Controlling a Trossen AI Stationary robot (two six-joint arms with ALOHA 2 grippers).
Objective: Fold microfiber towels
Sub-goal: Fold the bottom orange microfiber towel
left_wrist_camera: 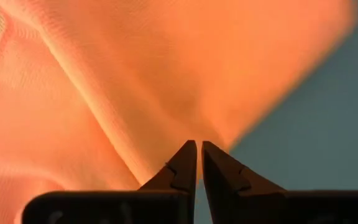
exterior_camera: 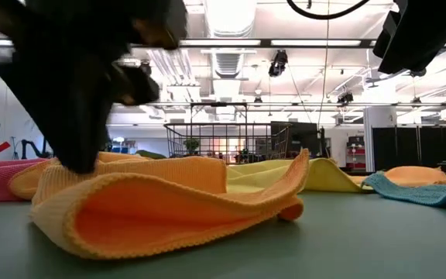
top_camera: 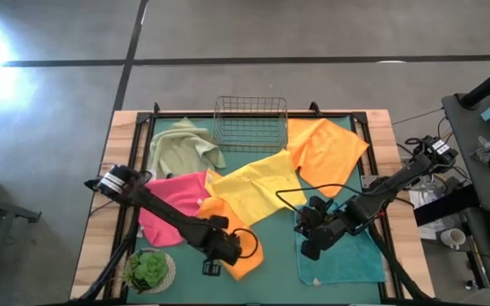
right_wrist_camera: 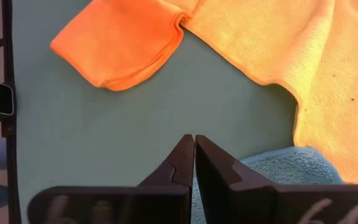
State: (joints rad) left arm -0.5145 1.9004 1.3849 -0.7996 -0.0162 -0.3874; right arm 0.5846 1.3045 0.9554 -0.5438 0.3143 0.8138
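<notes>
The left end effector sits with its fingers nearly together, low over the doubled-over orange towel near the table's front edge. The right end effector, fingers closed and empty, hovers at the teal towel's edge. The yellow towel lies between them.

Plain cloths on a dark-green mat: orange towel upper right, yellow towel centre, pink towel left, teal towel lower right, sage towel upper left.

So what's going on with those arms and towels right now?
Left gripper shut, over folded orange towel. Right gripper shut, empty, over teal towel. Nothing blocking.
</notes>
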